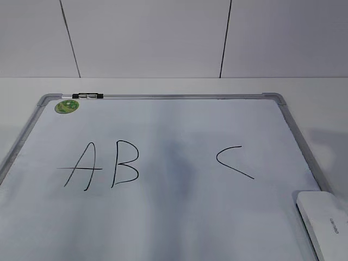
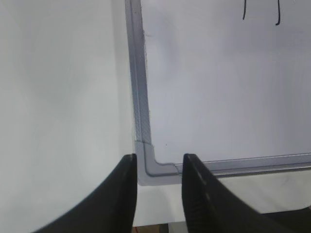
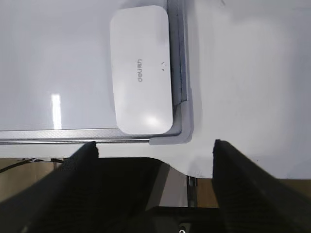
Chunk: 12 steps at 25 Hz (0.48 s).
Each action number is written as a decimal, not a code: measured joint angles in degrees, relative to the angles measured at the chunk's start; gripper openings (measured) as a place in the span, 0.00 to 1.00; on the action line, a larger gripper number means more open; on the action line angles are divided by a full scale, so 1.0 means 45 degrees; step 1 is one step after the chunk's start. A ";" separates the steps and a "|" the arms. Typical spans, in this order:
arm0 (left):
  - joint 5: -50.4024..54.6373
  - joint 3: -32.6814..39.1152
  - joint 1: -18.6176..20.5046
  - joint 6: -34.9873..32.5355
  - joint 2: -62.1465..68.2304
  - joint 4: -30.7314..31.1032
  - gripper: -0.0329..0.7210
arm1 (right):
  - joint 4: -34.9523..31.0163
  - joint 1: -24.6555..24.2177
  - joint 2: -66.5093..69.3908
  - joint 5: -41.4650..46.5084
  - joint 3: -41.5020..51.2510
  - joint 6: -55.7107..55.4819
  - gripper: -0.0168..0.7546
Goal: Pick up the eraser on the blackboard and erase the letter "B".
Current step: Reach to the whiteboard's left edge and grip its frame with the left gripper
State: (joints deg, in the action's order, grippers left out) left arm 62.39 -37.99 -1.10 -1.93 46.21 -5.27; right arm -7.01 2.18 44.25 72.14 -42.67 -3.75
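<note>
Reach step: my right gripper (image 3: 155, 148) gapes wide, empty, near the eraser (image 3: 141, 70) in the blackboard's (image 1: 163, 97) near-right corner; left gripper (image 2: 159, 165) half-parted, empty. Next, descend squarely.

The blackboard (image 1: 163, 217) bears handwritten "A", "B" (image 1: 125, 163), "C"; the eraser (image 3: 141, 70) reads "deli".

Setting read as a lab or test bench rather than a home. A plain white table (image 1: 326, 103) stood against a bare white panelled wall (image 1: 147, 38) with dark seams. The only furnishings were a framed blackboard (image 1: 163, 97) lying flat, a marker (image 1: 87, 96) on its top edge, an eraser, and a green sticker (image 1: 66, 106). Cables and bare framework showed under the table edge in the right wrist view.
</note>
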 joint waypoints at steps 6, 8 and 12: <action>0.0615 -0.3199 0.0000 -0.0420 0.4702 0.0000 0.36 | 0.0000 0.0000 0.1473 -0.0099 -0.0480 0.0074 0.76; 0.0638 -0.4302 0.0000 -0.0531 0.5972 0.0000 0.36 | 0.0000 0.0000 0.1569 -0.0099 -0.0538 0.0074 0.76; 0.0638 -0.6036 0.0000 -0.0700 0.8235 0.0000 0.36 | 0.0102 0.0000 0.1589 -0.0125 -0.0538 0.0099 0.76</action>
State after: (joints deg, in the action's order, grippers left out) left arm 65.26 -65.16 -1.10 -5.08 83.27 -5.27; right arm -6.55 2.18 51.40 71.58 -45.09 -3.30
